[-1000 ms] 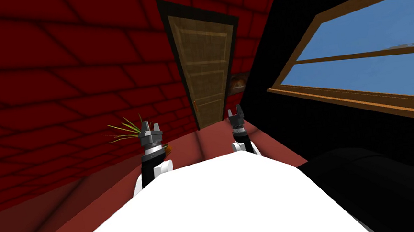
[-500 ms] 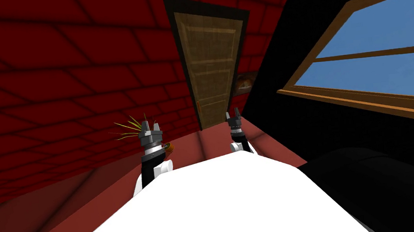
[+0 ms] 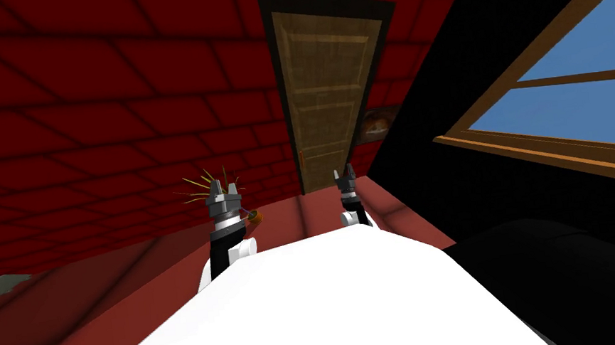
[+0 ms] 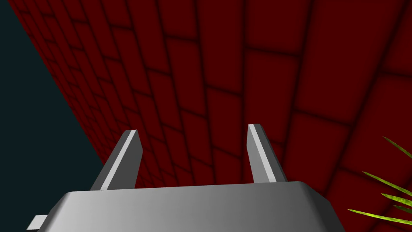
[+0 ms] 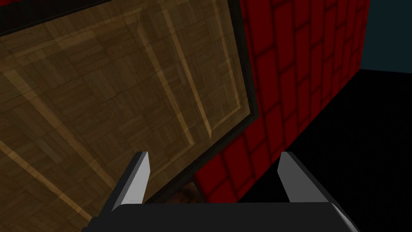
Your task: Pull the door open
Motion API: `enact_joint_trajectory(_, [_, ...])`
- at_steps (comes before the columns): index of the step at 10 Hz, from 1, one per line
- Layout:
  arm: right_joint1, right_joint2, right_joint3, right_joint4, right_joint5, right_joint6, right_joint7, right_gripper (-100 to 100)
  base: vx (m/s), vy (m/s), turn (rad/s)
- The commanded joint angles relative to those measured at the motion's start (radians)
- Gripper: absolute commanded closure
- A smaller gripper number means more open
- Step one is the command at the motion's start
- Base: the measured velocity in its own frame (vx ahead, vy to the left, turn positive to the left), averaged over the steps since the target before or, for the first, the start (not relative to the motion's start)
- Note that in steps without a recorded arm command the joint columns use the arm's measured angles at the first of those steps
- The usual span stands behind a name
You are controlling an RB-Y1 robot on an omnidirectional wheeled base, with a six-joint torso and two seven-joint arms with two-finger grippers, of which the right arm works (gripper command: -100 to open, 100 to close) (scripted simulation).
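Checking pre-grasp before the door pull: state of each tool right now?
Left tool: open, holding nothing.
Right tool: open, holding nothing, pointed at the door.

Door (image 3: 330, 93): brown wood, parquet-like grain, lighter raised mouldings marking stacked rectangular panels. Tall and narrow. Its slant matches that of the whole head view. Stands dead ahead at 12 o'clock, well off. Shut: leaf sits flush inside a dark frame (image 3: 279, 77) set in the red brick wall (image 3: 112, 94). Small orange handle (image 3: 302, 159) on the leaf's edge at about 7 o'clock, low down; its shape is too small to make out.
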Motion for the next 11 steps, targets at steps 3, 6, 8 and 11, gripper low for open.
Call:
enact_joint_trajectory(3, [-0.044, -0.013, 0.001, 0.119, -0.067, -0.024, -0.089, -100, 0.102, 0.002, 0.153])
enact_joint_trajectory(6, [-0.081, -0.024, 0.002, 0.216, -0.124, -0.041, -0.163, -100, 0.097, -0.005, 0.168])
enact_joint_trajectory(8, [-0.106, -0.03, 0.002, 0.282, -0.163, -0.053, -0.213, -100, 0.097, -0.014, 0.16])
enact_joint_trajectory(11, [-0.143, -0.038, 0.004, 0.383, -0.222, -0.071, -0.288, -100, 0.109, -0.017, 0.165])
